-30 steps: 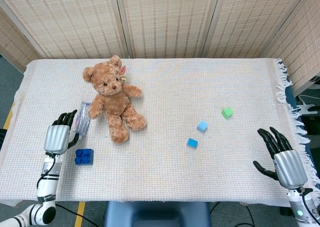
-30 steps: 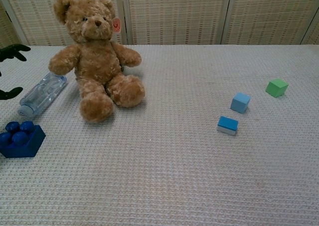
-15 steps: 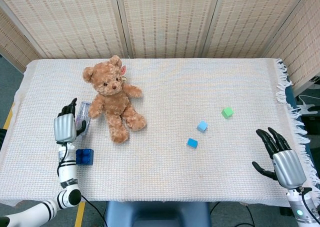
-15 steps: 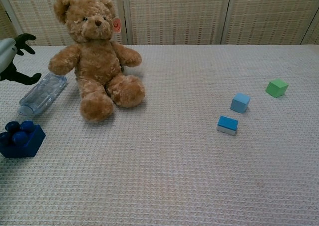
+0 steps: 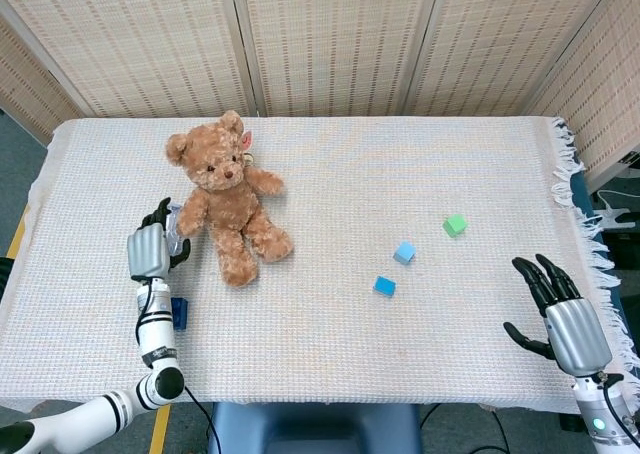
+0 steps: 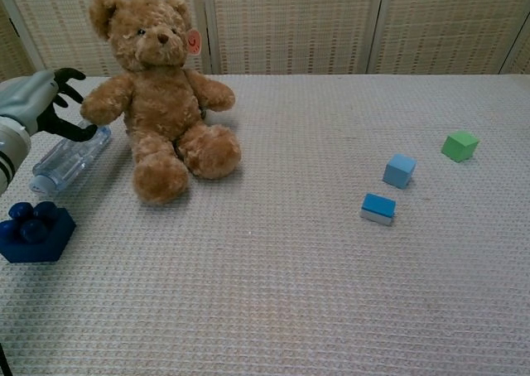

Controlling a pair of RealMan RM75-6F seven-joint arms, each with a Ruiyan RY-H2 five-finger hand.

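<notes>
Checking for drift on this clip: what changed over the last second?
The left hand moved rightward over the clear plastic bottle, toward the teddy bear; its fingers are spread above the bottle, with no grasp visible. The bottle, blue brick, three small cubes and open right hand stayed as they were.

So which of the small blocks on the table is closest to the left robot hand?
The dark blue studded brick, just below the left robot hand by the bottle. The two light blue blocks and green one lie far right.
</notes>
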